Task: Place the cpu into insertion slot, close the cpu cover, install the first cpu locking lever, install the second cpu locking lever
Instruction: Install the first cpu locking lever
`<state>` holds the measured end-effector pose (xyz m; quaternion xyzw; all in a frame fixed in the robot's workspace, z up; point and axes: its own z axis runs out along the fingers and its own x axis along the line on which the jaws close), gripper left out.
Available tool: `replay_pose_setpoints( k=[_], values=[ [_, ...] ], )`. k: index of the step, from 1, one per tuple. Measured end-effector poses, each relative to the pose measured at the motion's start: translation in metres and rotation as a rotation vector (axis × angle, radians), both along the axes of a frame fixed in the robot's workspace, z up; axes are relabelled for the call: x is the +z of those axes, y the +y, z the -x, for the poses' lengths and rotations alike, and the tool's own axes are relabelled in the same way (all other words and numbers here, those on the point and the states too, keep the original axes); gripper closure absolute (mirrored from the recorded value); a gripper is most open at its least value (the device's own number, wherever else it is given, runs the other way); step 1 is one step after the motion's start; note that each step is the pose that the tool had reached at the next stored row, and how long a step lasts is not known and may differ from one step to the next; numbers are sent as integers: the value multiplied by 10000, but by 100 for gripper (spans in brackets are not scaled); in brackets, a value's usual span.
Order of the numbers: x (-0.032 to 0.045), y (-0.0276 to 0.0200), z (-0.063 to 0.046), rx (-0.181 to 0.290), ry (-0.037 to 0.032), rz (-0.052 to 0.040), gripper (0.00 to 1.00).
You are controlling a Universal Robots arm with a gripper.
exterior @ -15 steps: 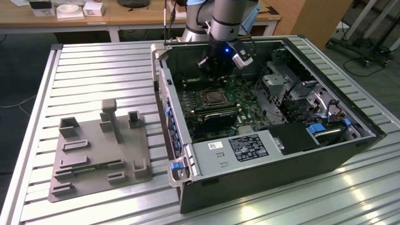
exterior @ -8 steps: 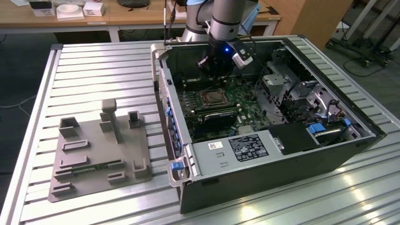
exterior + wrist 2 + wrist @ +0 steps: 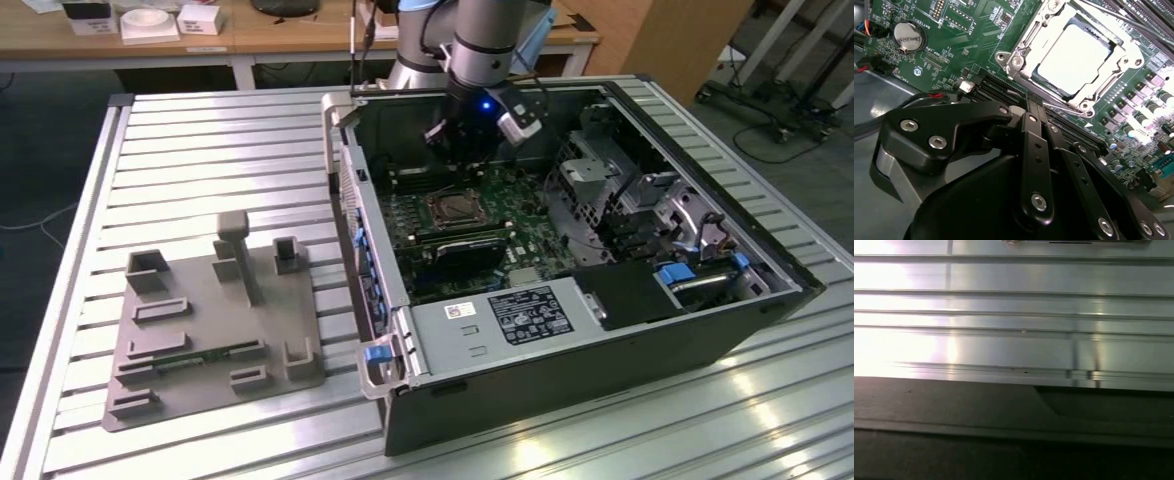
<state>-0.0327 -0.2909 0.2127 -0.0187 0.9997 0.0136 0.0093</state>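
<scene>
The cpu (image 3: 1071, 59) is a bright square chip lying in the insertion slot (image 3: 454, 208) on the green motherboard (image 3: 954, 30). The cpu cover (image 3: 1024, 47), a silver frame with a window, lies flat around the chip. My gripper (image 3: 462, 150) hangs inside the open computer case, above and just behind the slot in the exterior view. In the second wrist view its black links run together toward the gripper's (image 3: 1028, 102) tip, which is shut with nothing in it and a short way off the slot's near corner. Whether the locking levers are latched cannot be told.
The case (image 3: 400, 390) lies open on a ribbed metal table (image 3: 200, 140). It holds a silver-grey labelled box (image 3: 530, 313), drive cages (image 3: 627, 190) and memory slots (image 3: 461, 245). A grey fixture plate (image 3: 200, 320) sits at the exterior view's left. The first wrist view faces ribbed metal (image 3: 1014, 315).
</scene>
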Motion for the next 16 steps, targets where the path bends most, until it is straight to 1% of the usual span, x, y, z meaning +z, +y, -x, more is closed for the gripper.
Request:
replay_pose_setpoints(
  k=[4, 11, 16],
  values=[
    [-15, 5, -6, -1, -6, -1, 89],
    [-94, 6, -20, -1, -6, -1, 89],
    [-124, 8, -41, -1, -6, 0, 89]
  ],
)
